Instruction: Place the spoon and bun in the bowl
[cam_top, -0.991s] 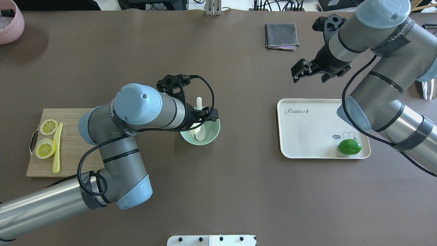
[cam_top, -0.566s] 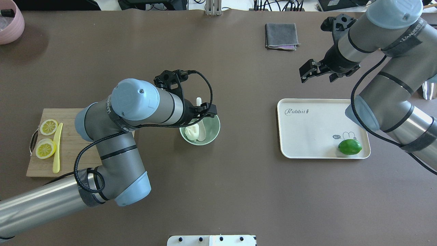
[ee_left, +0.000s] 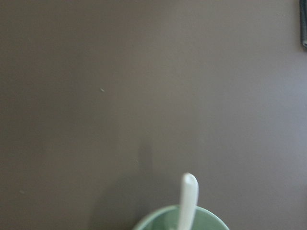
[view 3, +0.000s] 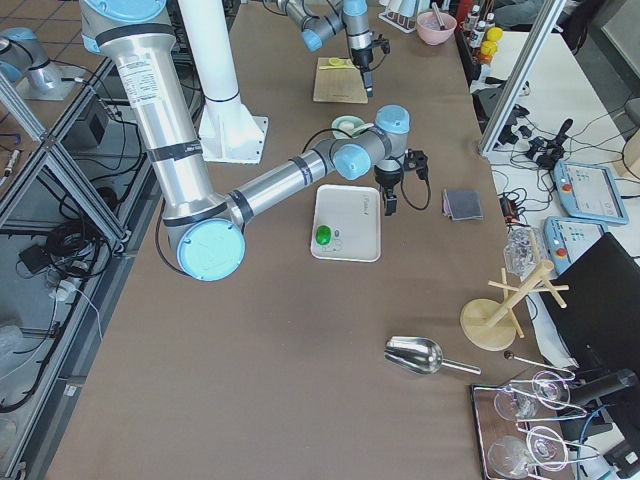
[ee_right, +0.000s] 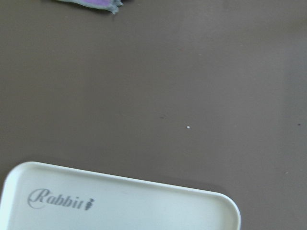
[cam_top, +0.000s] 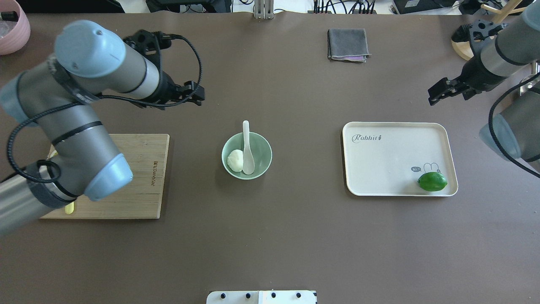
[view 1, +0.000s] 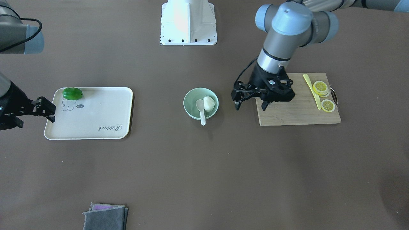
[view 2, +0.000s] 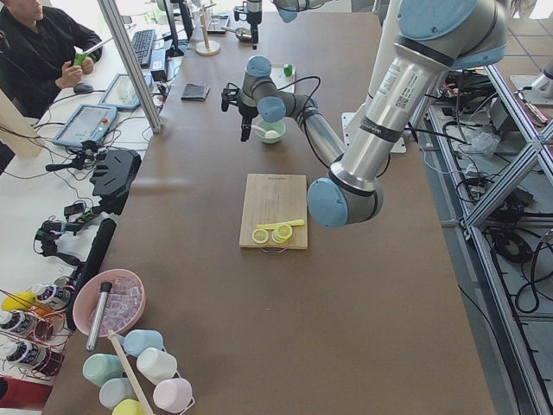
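The pale green bowl (cam_top: 262,153) stands mid-table. The white bun (cam_top: 235,161) lies inside it on its left side. The cream spoon (cam_top: 247,150) lies next to the bun with its scoop in the bowl and its handle over the far rim. The handle also shows in the left wrist view (ee_left: 188,196). My left gripper (cam_top: 200,96) is open and empty, raised beyond and to the left of the bowl. The front view shows its fingers spread (view 1: 250,108). My right gripper (cam_top: 434,99) is open and empty, far right, beyond the tray.
A wooden cutting board (cam_top: 139,177) with lemon slices (view 1: 321,88) and a yellow knife (view 1: 311,86) lies at the left. A cream tray (cam_top: 388,156) with a green lime (cam_top: 432,181) sits at the right. A grey cloth (cam_top: 348,44) lies at the back and a pink bowl (cam_top: 12,29) at the far left corner.
My left gripper has pulled up and away to the far left. My right arm has drawn back to the right.
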Tool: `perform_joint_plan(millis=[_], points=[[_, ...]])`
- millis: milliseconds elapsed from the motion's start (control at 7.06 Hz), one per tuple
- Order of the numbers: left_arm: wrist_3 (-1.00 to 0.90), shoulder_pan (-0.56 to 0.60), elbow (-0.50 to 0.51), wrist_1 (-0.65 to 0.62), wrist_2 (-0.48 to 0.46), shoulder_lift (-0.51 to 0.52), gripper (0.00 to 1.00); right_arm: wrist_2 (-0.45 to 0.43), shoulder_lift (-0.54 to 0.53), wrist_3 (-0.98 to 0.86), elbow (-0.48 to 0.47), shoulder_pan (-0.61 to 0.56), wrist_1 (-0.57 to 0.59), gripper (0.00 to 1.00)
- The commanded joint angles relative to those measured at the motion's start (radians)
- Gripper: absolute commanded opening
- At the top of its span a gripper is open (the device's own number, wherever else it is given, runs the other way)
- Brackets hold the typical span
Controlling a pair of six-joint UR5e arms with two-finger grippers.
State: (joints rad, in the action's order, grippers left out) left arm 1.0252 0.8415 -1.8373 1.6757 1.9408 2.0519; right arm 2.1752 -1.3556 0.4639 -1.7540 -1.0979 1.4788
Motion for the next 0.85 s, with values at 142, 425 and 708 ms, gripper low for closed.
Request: perform_joint_plan(millis=[142, 425, 708], points=[[-0.694, 0.421, -0.033, -0.079, 0.256, -0.275, 0.98, 0.093, -0.117, -0.291, 0.031, -0.197, -0.005, 1.0], [-0.931, 0.627, 0.033, -0.074, 0.277, -0.338, 0.98, 0.155, -0.142, -0.347, 0.115, -0.33, -0.012, 1.0], [-0.938, 0.663, 0.062, -0.076, 0.274, -0.369, 0.98, 0.109, -0.206, -0.355, 0.125, -0.342, -0.015, 1.0]])
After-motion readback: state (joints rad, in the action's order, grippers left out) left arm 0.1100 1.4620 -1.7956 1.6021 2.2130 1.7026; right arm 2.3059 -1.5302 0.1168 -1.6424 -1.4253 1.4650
